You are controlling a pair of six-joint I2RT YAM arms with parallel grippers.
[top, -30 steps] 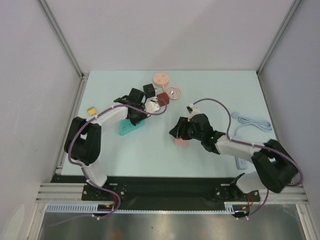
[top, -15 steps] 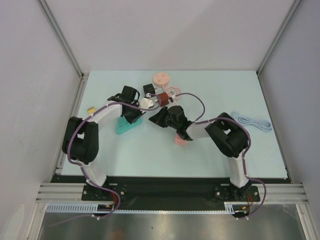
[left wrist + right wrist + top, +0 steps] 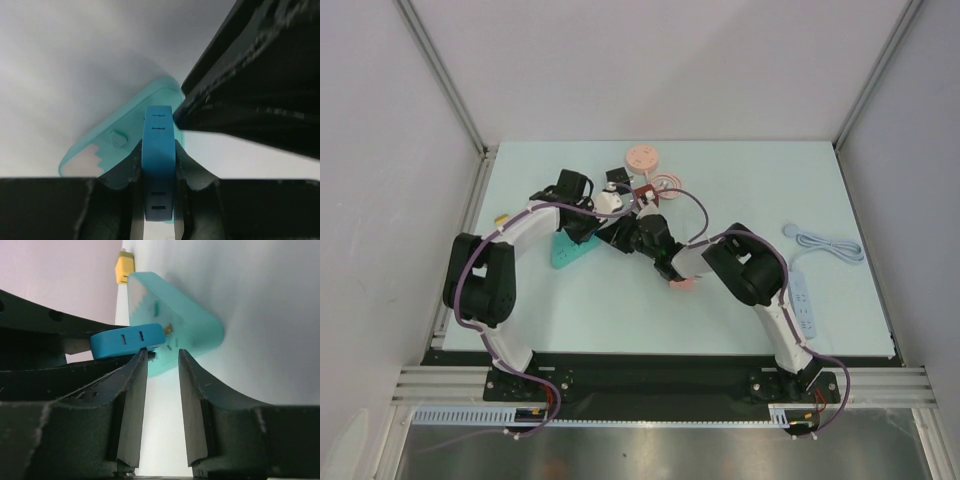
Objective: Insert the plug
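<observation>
plug (image 3: pixel 159 150), long axis lying crosswise in my clenched left gripper (image 3: pixel 159 172), pointed prongs-first at the teal power strip (image 3: pixel 112 145); right gripper (image 3: pixel 161 365) gaped, empty.

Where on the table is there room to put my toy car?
Bare table lies at the back right, between the pink disc and the pale cable, and between the teal power strip and the near edge. Around that strip it's crowded: the left pincer and right pincer meet there.
</observation>
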